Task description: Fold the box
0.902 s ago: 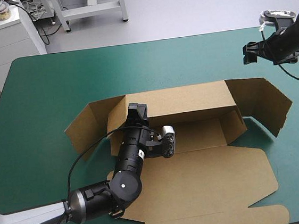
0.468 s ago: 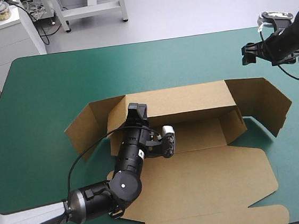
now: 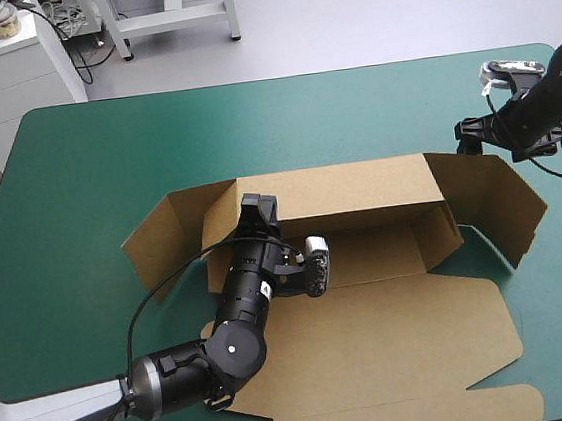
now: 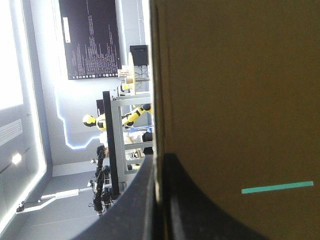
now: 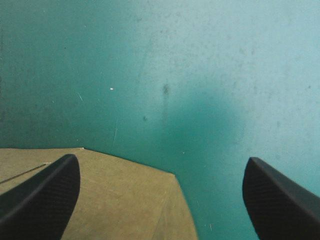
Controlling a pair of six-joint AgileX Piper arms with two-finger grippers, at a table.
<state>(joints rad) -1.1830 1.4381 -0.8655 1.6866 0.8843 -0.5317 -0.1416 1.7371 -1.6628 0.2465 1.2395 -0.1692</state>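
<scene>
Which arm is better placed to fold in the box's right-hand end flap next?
Right: the right gripper, open, hovers over that flap; the left gripper is clamped on the back wall.

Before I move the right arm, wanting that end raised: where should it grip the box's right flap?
The free outer edge of the right flap, from the table's right side: it splays outward, that edge clear, and the open right gripper hovers over its far corner.

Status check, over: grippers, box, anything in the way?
Left gripper shut on the box's raised wall, left end. Right gripper open, over the right flap's far corner. Lid flat; nothing blocking in view.
</scene>
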